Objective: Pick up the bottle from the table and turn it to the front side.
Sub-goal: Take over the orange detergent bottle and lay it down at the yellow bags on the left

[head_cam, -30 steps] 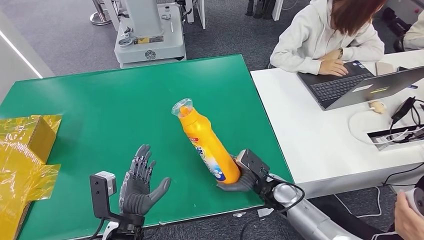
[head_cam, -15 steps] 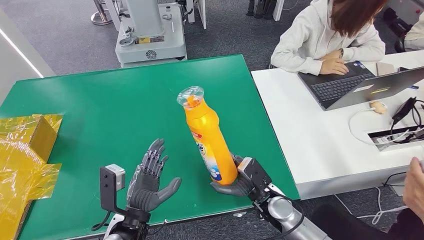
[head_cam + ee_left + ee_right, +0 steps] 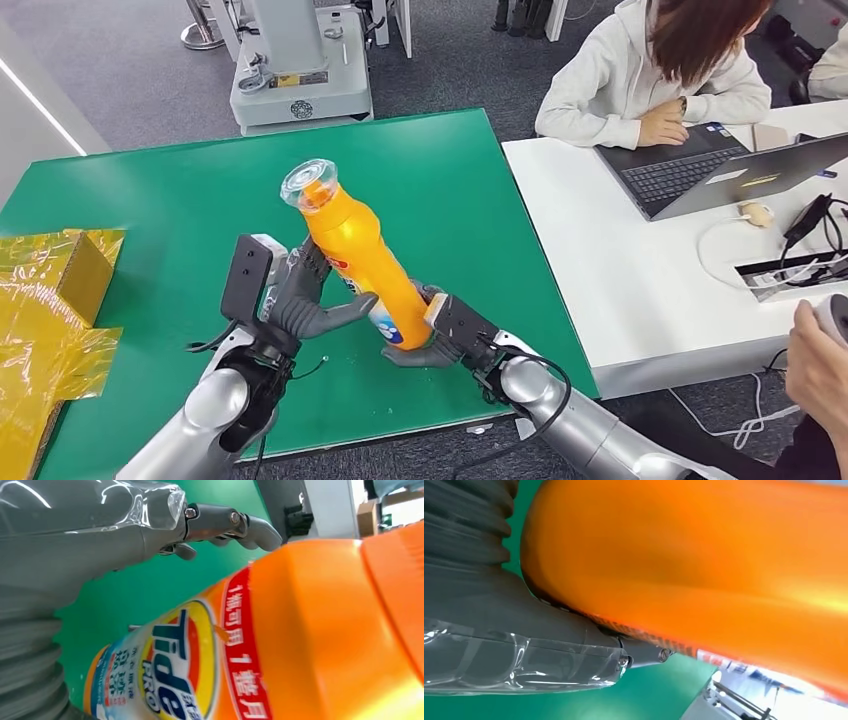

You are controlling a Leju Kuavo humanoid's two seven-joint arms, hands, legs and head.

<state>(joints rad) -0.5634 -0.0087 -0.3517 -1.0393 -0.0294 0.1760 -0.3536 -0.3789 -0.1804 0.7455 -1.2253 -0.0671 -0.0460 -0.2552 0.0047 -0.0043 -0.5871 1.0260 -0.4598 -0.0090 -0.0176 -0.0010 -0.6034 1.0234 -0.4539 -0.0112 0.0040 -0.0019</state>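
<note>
The right hand grasps the base of the bottle, held tilted above the green counter. The left hand cups its middle; a firm grip cannot be confirmed. Pickup is complete; turning the label forward remains.

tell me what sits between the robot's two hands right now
The orange bottle, tilted with its cap end up and away. In the head view the left hand meets its label side, while the right hand holds its base from the other side.
</note>
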